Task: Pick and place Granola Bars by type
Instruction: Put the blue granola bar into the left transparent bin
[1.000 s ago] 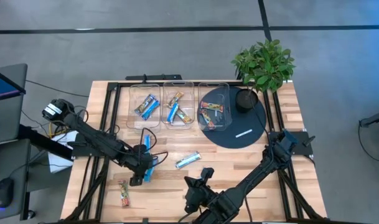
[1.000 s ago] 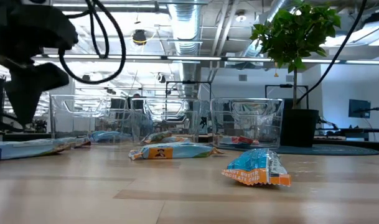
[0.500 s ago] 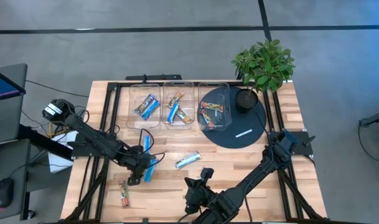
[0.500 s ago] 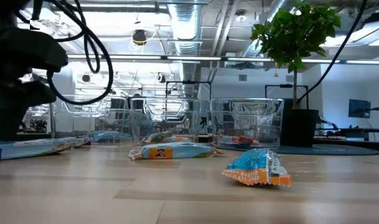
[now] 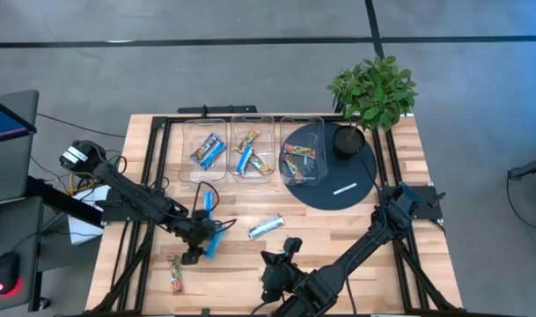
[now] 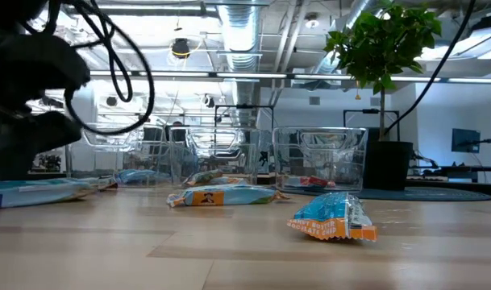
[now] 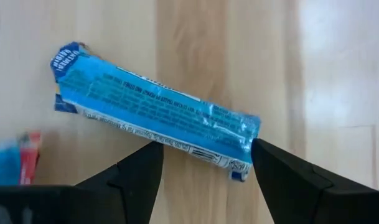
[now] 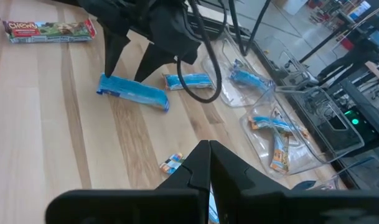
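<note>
Left tool (image 7: 203,163) spread wide, poised straddling blue granola bar (image 7: 155,111) lying flat on tabletop (image 5: 338,231), near side of clear bins (image 5: 252,148), ready for pinch. Right tool (image 8: 208,163) pressed together, empty, parked nearer than bins.

1. Orange panel on the blue-wrapped bar (image 6: 332,219) lying nearest on the table carries white lettering; "PEANUT BUTTER" and "CHOCOLATE CHIP" can just be made out.
2. Print on the blue bar (image 7: 155,110) between the left gripper's fingers is too fine to read.
</note>
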